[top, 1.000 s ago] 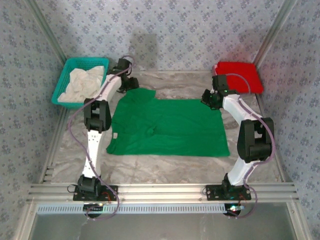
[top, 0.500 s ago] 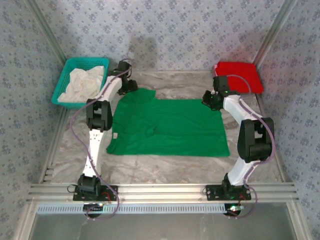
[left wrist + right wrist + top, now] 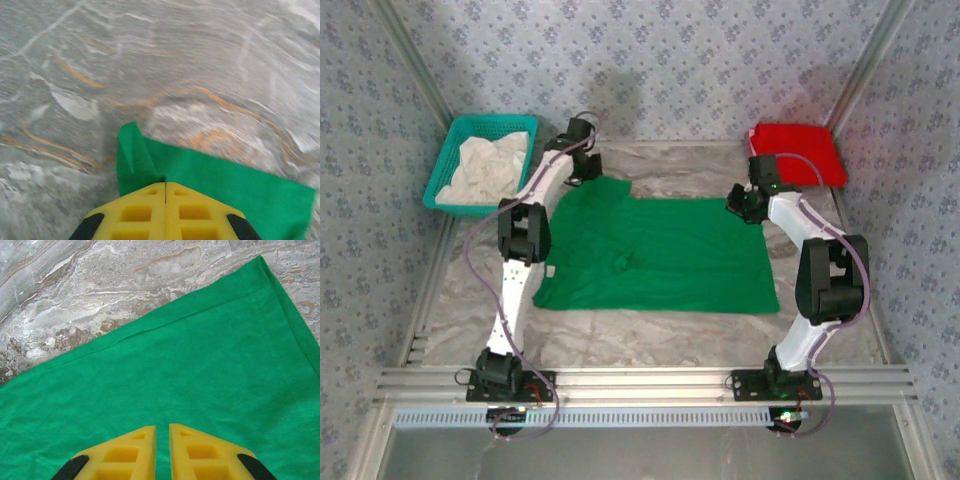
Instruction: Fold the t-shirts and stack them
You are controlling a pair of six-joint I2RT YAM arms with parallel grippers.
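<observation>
While overhead hides it, left tool [image 3: 165, 184] clamped on green shirt [image 3: 215, 175]; right tool [image 3: 162, 429] nearly together.

Blue flowery wallpaper walls [image 3: 700, 60] fill the top of the frame. A grey marble-look table [image 3: 650, 335] sits below, with silver metal rails [image 3: 640, 385] along the bottom.

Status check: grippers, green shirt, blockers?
Left gripper shut on green shirt at far-left sleeve. Right gripper nearly closed above far-right corner, grip unclear. Shirt flat, partly folded; red shirt folded far right. Nothing blocking.
</observation>
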